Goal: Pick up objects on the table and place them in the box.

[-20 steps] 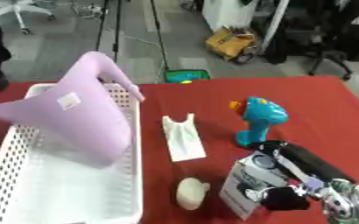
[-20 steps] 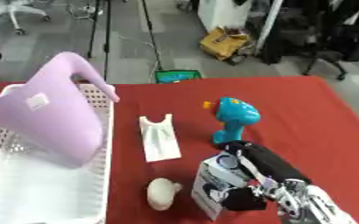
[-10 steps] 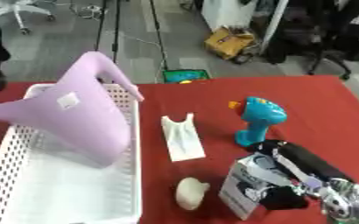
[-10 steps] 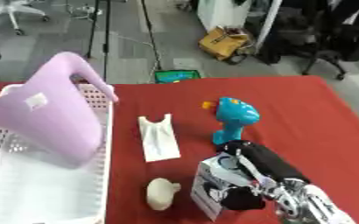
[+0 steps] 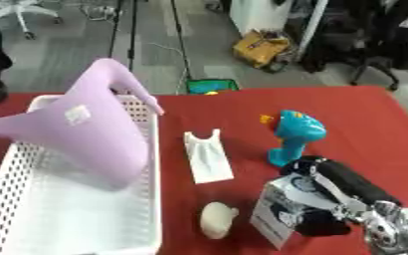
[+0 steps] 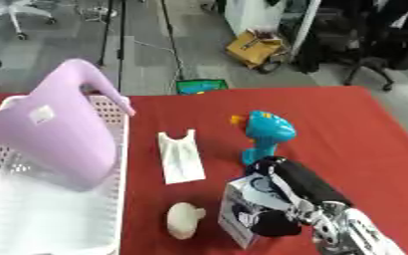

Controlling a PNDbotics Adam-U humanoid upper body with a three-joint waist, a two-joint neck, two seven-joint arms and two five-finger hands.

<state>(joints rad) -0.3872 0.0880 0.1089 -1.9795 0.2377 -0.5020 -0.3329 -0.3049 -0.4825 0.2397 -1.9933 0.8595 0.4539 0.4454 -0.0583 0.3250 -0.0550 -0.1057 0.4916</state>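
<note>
My right hand (image 5: 325, 187) is curled round a small white carton (image 5: 277, 211) with dark print, at the front right of the red table (image 5: 364, 119). Just left of it lies a cream rounded object (image 5: 214, 219). A flat white packet (image 5: 207, 156) lies mid-table. Behind my hand stands a blue toy (image 5: 293, 135) with an orange beak. On the left, a lilac watering can (image 5: 81, 130) leans in the white perforated basket (image 5: 51, 214). My left hand shows in part at the left edge of the left eye view.
Beyond the table's far edge are a grey floor, a green and yellow item (image 5: 209, 86), a yellow bag (image 5: 261, 48) and office chairs (image 5: 390, 47). Bare red cloth lies to the right of the blue toy.
Everything on the table sits at the same place in the picture as a second ago, with no camera shift. My right hand keeps its hold on the carton in the same place.
</note>
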